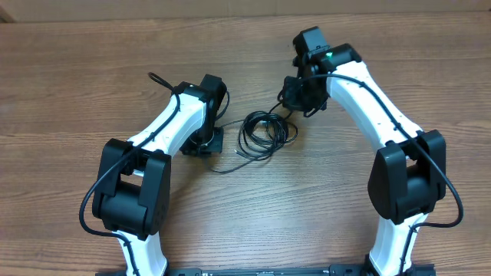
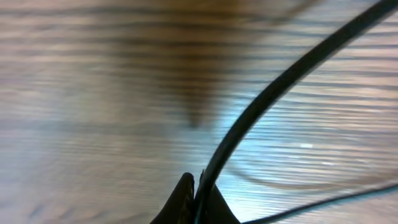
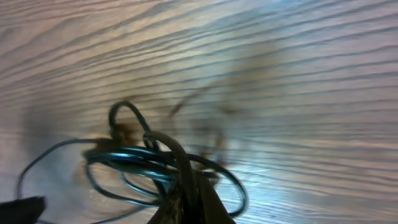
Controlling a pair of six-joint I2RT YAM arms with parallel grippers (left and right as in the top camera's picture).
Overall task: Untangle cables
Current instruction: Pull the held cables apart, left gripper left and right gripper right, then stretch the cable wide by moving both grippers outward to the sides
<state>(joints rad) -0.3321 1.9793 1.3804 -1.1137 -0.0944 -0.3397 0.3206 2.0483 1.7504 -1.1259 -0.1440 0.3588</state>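
Black cord is running from the left gripper, whose jaws are pinching it; right gripper is clamping another strand, likely to tease apart the cables lying coiled between them on the table.

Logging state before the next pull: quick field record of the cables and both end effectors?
surface: wooden table
cables: thin, black, bunched in overlapping loops between the two arms
left end effector: low over the table, appears shut on one strand leading from the bundle
right end effector: at the bundle's far edge, appears shut on a strand
untangled: not yet, loops overlap
blur: both wrist views soft, plugs not readable
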